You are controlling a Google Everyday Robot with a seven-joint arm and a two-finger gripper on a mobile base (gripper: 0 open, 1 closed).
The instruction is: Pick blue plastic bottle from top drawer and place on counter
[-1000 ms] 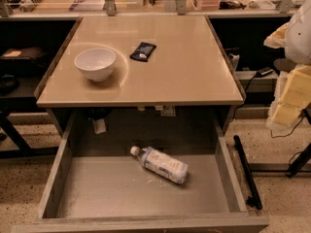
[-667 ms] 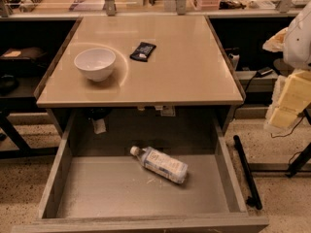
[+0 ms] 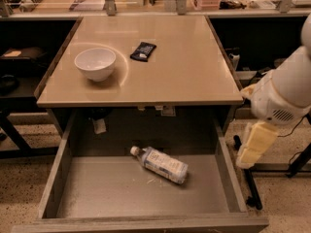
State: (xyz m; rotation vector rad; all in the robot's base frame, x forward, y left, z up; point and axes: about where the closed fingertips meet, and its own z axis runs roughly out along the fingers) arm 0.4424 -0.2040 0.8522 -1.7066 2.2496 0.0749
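The bottle (image 3: 160,164) lies on its side in the open drawer (image 3: 102,195); a bowl (image 3: 95,63) sits on the bench (image 3: 184,67); the gripper (image 3: 249,154) hangs outside the drawer's right wall.

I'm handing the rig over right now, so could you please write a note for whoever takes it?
Gripper hangs outside the top drawer, off its right wall, touching nothing.
Blue plastic bottle lies on its side on the drawer bottom, cap toward back left.
Counter holds a white bowl and black snack packet.
Done: drawer open. Left: grasp, lift, place on counter.
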